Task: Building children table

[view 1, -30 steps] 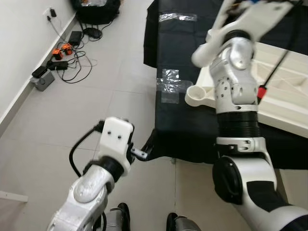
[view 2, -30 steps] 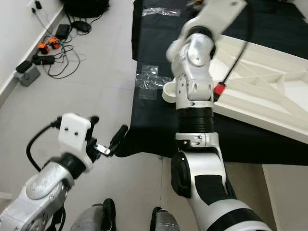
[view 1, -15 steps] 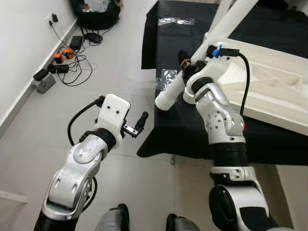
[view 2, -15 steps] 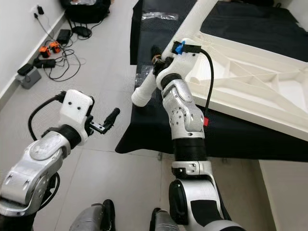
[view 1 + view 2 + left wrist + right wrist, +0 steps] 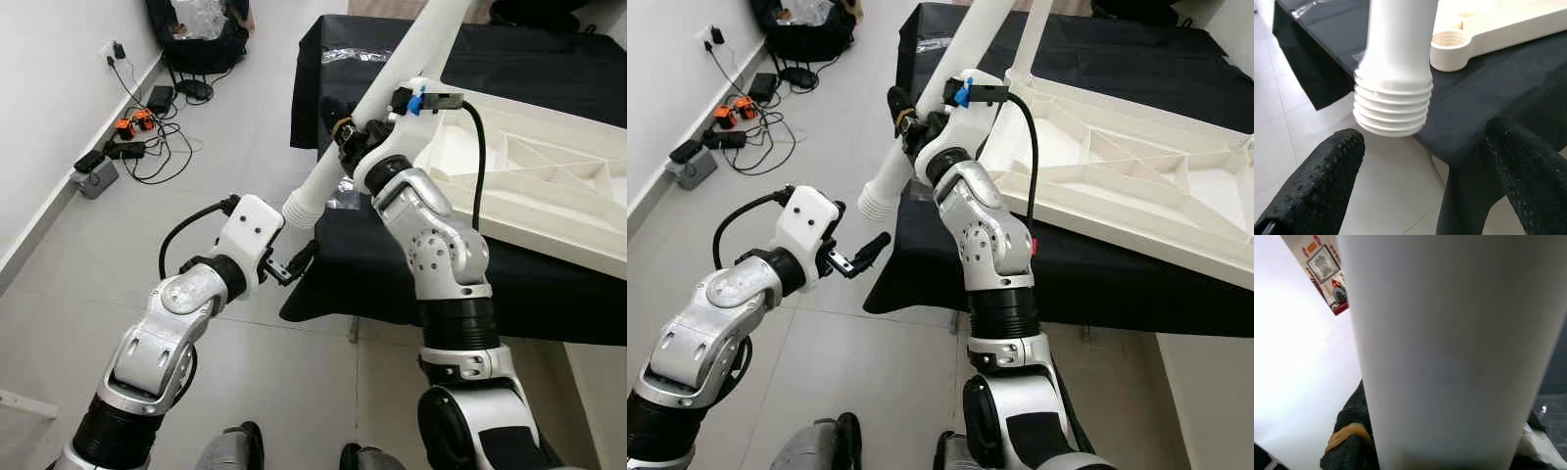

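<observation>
A: Long white plastic table leg, slanted, threaded end low and out past the worktop's near-left corner, over bare floor tile.

B: Clamped mid-length by the right gripper, black fingers closed around the tube. Upper end cut off by the frame top.

A: Left gripper just below the threaded end, fingers spread wide, not touching.

B: Beige upturned plastic tabletop flat on the black-cloth-covered table, threaded corner socket near the left edge, close to the leg's tip.

A: Socket hidden behind the right arm in the head views; plain from the left wrist.

B: Open floor leftward; cables and chargers along the wall, well apart.
</observation>
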Available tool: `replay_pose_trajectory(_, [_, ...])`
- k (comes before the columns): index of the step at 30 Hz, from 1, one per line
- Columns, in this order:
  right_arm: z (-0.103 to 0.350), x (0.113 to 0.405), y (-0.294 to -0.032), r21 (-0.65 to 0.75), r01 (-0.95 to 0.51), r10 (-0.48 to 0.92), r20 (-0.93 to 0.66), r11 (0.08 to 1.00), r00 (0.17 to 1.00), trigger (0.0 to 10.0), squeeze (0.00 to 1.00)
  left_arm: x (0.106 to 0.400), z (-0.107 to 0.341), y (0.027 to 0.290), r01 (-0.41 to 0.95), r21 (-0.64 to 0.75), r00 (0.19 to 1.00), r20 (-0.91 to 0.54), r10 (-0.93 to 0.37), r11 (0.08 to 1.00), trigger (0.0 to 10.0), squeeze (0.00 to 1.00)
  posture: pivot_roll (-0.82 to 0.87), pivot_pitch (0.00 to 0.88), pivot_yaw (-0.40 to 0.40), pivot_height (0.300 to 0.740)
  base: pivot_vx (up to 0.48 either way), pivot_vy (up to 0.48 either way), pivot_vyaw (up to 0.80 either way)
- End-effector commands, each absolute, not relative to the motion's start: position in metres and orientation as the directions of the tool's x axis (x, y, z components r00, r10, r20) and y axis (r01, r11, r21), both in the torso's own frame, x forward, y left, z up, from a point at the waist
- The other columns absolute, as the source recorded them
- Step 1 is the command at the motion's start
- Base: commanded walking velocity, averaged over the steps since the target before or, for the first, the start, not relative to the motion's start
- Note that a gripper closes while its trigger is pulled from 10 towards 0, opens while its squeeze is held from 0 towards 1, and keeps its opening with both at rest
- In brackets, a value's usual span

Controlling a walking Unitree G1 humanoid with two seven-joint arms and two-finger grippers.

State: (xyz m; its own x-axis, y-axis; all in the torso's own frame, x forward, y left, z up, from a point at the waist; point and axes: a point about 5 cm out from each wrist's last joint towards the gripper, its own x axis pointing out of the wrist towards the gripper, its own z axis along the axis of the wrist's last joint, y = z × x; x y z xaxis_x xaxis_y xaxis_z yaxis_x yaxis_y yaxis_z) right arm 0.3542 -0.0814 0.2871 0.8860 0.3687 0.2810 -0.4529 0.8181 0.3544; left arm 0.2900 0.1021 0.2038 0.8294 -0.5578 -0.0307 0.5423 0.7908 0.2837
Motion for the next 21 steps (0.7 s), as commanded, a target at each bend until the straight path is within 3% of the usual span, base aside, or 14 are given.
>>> replay_pose_trajectory(1, [0.288,0.348,-0.076,0.358,-0.498,0.412,0.294,0.79,0.863,10.0,0.0,0.292,0.199,0.102,0.551,0.298,0.824,-0.05,-0.564,0.779,10.0,0.0,0.06,0.13,-0.042,0.74,0.0,0.0,0.0])
replay_pose_trajectory(21, [0.285,0.323,-0.051,0.313,-0.626,0.563,0.273,0.714,0.78,10.0,0.0,0.306,0.197,0.106,0.56,0.396,0.806,-0.056,-0.589,0.728,10.0,0.0,0.07,0.129,-0.03,0.74,0.0,0.0,0.0])
